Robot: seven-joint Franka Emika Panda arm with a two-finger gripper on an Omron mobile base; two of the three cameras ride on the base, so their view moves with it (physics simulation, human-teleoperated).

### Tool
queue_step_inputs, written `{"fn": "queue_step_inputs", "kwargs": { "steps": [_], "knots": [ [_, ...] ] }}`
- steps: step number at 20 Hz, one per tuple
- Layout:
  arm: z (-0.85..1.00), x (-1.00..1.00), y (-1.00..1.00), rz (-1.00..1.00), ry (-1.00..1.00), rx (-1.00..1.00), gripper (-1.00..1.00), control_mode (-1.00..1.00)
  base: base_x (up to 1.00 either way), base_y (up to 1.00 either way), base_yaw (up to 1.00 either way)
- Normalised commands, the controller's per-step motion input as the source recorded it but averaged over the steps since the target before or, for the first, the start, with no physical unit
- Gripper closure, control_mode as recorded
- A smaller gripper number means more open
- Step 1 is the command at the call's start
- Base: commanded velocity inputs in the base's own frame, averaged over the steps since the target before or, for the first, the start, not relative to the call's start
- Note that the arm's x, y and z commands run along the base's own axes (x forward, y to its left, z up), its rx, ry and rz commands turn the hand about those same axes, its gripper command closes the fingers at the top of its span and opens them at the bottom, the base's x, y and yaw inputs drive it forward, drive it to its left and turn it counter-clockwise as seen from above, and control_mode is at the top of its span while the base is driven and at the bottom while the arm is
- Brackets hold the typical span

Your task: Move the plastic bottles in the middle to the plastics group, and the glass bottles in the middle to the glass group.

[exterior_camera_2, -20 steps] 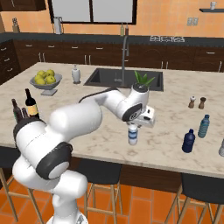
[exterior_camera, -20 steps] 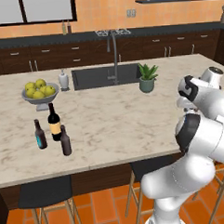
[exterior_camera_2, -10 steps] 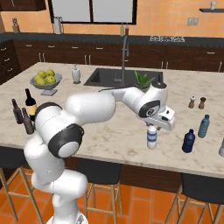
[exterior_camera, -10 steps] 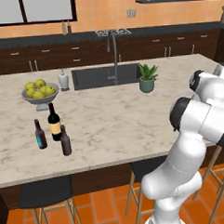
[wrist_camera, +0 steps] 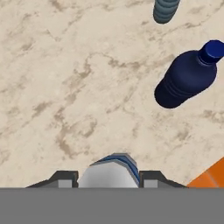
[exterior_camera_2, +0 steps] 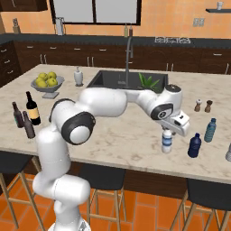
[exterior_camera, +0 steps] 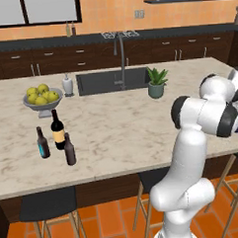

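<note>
My gripper (exterior_camera_2: 168,131) is shut on the clear plastic bottle (exterior_camera_2: 167,141) with a white cap and blue label, holding it upright by the neck at the counter's right end. In the hand view the gripper (wrist_camera: 109,178) has that bottle's cap (wrist_camera: 111,171) between its fingers. The navy plastic bottle (exterior_camera_2: 195,145) (wrist_camera: 186,78) stands just to the right of it, and the teal-blue bottle (exterior_camera_2: 210,130) (wrist_camera: 165,9) of the plastics group stands beyond. At the far left, the slender brown glass bottle (exterior_camera: 69,150) stands beside the black wine bottle (exterior_camera: 57,130) and the small teal-labelled bottle (exterior_camera: 42,143).
Two shakers (exterior_camera_2: 202,105) stand behind the plastics group. A potted plant (exterior_camera_2: 150,82), the sink (exterior_camera_2: 113,80) with its faucet, a soap dispenser (exterior_camera_2: 78,76) and a fruit bowl (exterior_camera_2: 46,84) line the back. The counter's front edge (exterior_camera_2: 149,168) lies close below the held bottle.
The gripper has carried the clear bottle to the right along the counter, from near the middle to a spot beside the navy bottle.
</note>
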Motion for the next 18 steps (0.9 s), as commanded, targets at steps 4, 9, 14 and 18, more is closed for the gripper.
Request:
{"fn": "queue_step_inputs", "kwargs": {
  "steps": [4,9,14,18],
  "knots": [
    [-0.29,0.15,-0.41,-0.16,-0.02,0.00,1.00,-1.00,0.00,0.00,0.00],
    [-0.17,0.35,-0.40,-0.14,0.00,0.00,1.00,-1.00,0.00,0.00,0.00],
    [-0.20,0.32,-0.22,-0.09,0.00,0.00,1.00,-1.00,0.00,0.00,0.00],
    [-0.16,0.29,-0.30,-0.06,0.00,0.00,1.00,-1.00,0.00,0.00,0.00]
  ]
}}
